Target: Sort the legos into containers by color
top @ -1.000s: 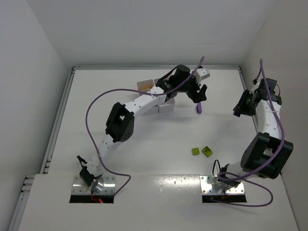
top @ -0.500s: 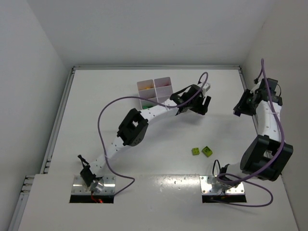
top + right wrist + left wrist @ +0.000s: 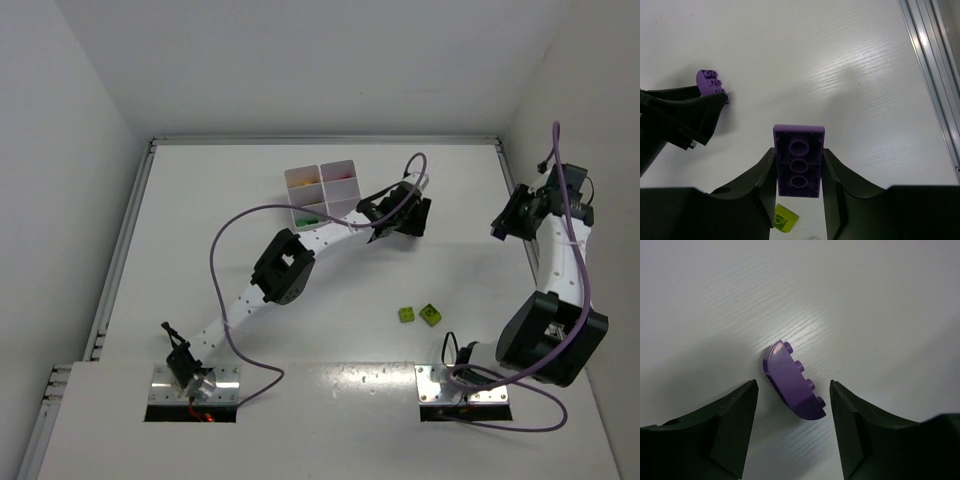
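Observation:
In the left wrist view a purple curved lego [image 3: 792, 382] lies on the white table between the fingers of my left gripper [image 3: 792, 385]. The jaws stand open, with a gap on each side of it. From above, that gripper [image 3: 408, 218] hangs just right of the white containers tray [image 3: 320, 190]. My right gripper [image 3: 799, 172] is shut on a purple flat lego [image 3: 799, 160], held underside up, off at the table's right side [image 3: 500, 226]. Two lime legos [image 3: 407, 314] [image 3: 430, 314] lie near the front.
The tray's compartments hold small pieces, with green [image 3: 308, 220] in a near one. The right wrist view shows the curved purple lego [image 3: 710, 82] beside a left finger [image 3: 690, 117], a lime lego [image 3: 785, 219] below, and a metal rail [image 3: 930, 75] along the table's edge.
My left gripper swung from beside the tray down over the purple curved lego, uncovering the tray, and its jaws have narrowed. The right arm shifted slightly, still holding its lego.

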You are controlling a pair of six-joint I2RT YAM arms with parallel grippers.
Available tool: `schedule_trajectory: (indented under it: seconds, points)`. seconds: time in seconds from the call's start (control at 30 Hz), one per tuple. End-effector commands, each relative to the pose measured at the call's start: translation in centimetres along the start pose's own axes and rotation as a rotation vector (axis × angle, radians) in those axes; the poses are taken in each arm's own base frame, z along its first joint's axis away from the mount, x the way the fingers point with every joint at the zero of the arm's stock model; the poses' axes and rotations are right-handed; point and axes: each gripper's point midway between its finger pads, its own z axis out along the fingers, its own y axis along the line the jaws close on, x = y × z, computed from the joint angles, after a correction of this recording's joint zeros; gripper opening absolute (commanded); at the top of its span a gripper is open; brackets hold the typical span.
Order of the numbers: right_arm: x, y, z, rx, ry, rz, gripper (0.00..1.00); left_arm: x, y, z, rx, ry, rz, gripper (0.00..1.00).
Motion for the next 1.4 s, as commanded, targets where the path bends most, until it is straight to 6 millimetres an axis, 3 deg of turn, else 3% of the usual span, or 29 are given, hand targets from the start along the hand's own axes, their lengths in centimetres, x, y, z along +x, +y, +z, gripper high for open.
schedule_trajectory:
  seconds: [0.0, 0.13, 0.17, 0.23, 0.3, 0.33, 0.37, 0.4, 0.43, 0.47, 0.5, 0.53, 0.57, 0.63, 0.67, 0.73, 0.8, 0.87, 0.9, 0.97, 1.0, 1.13, 1.17, 1.37]
  points:
    - [-0.7, 0.0, -0.8, -0.007, -0.04, 0.028, 0.0, -1.8, -0.3, 0.3, -0.001, -0.061, -0.029, 0.65]
    - [-0.5, -0.3, -0.9, -0.001, -0.033, 0.037, 0.0, -1.3, -0.1, 0.6, -0.005, -0.053, -0.028, 0.49]
    - [-0.4, -0.2, -0.6, -0.01, -0.022, 0.039, 0.0, -1.4, 0.0, 0.6, -0.013, -0.057, -0.029, 0.4]
    - [-0.3, 0.0, -0.6, -0.021, -0.02, 0.039, 0.0, -1.8, 0.2, 0.0, -0.024, -0.06, 0.002, 0.31]
    - [-0.4, 0.9, -0.4, -0.061, -0.013, 0.021, 0.0, -4.1, -0.5, -1.8, -0.009, -0.097, 0.034, 0.18]
    - [-0.3, 1.4, -0.4, -0.081, -0.009, -0.005, 0.0, -3.9, -0.5, -2.2, 0.003, -0.093, 0.063, 0.14]
    - [-0.1, 1.8, -0.2, -0.105, 0.002, -0.015, 0.0, -4.1, -1.8, -3.2, 0.074, -0.081, 0.088, 0.09]
    - [0.1, 2.9, -0.3, -0.158, 0.008, -0.038, 0.0, -6.9, -3.6, -6.0, 0.138, -0.123, 0.113, 0.07]
    - [0.6, 3.1, 0.1, -0.177, 0.031, -0.033, 0.0, -6.5, -2.3, -6.6, 0.158, -0.104, 0.136, 0.07]
    - [0.8, 4.2, 0.0, -0.23, 0.037, -0.057, 0.0, -6.6, -3.9, -8.2, 0.291, -0.076, 0.154, 0.07]
    - [1.2, 5.0, 0.1, -0.267, 0.05, -0.082, 0.0, -8.5, -4.8, -10.9, 0.363, -0.095, 0.177, 0.07]
    - [1.3, 5.8, 0.0, -0.3, 0.054, -0.102, 0.0, -8.2, -4.5, -11.9, 0.403, -0.071, 0.185, 0.07]
    - [1.7, 6.7, 0.1, -0.351, 0.066, -0.143, 0.0, -9.2, -3.5, -13.0, 0.43, -0.072, 0.176, 0.07]
    - [2.3, 8.7, 0.1, -0.414, 0.081, -0.213, 0.0, -10.9, -3.9, -16.5, 0.53, -0.075, 0.181, 0.07]
    - [2.2, 9.6, 0.3, -0.444, 0.084, -0.255, 0.0, -11.3, -2.3, -17.3, 0.522, -0.057, 0.163, 0.07]
    - [2.6, 11.8, 0.6, -0.494, 0.108, -0.329, 0.0, -12.2, -1.7, -19.4, 0.574, -0.05, 0.167, 0.06]
    - [2.5, 13.3, 1.4, -0.52, 0.12, -0.373, 0.0, -13.0, 0.4, -21.5, 0.532, -0.043, 0.18, 0.02]
    - [1.8, 15.9, 1.4, -0.554, 0.101, -0.444, 0.0, -12.4, 3.2, -22.4, 0.466, -0.031, 0.199, 0.02]
    - [0.9, 17.1, 1.7, -0.571, 0.078, -0.479, 0.0, -13.6, 3.8, -24.0, 0.429, -0.072, 0.217, 0.02]
    - [0.9, 19.7, 1.9, -0.606, 0.07, -0.548, 0.0, -12.7, 6.5, -24.8, 0.374, -0.051, 0.206, 0.02]
    - [0.4, 21.6, 1.6, -0.63, 0.04, -0.601, 0.0, -13.3, 7.0, -26.0, 0.355, -0.074, 0.206, 0.02]
    - [-0.6, 25.8, 2.6, -0.671, -0.007, -0.695, 0.0, -12.6, 10.4, -27.5, 0.286, -0.074, 0.177, 0.02]
    - [-0.1, 27.3, 2.6, -0.68, -0.006, -0.724, 0.0, -13.1, 10.5, -28.6, 0.281, -0.092, 0.18, 0.02]
    - [0.3, 34.2, 4.4, -0.718, -0.021, -0.775, 0.0, -12.6, 14.9, -30.6, 0.167, -0.098, 0.121, 0.02]
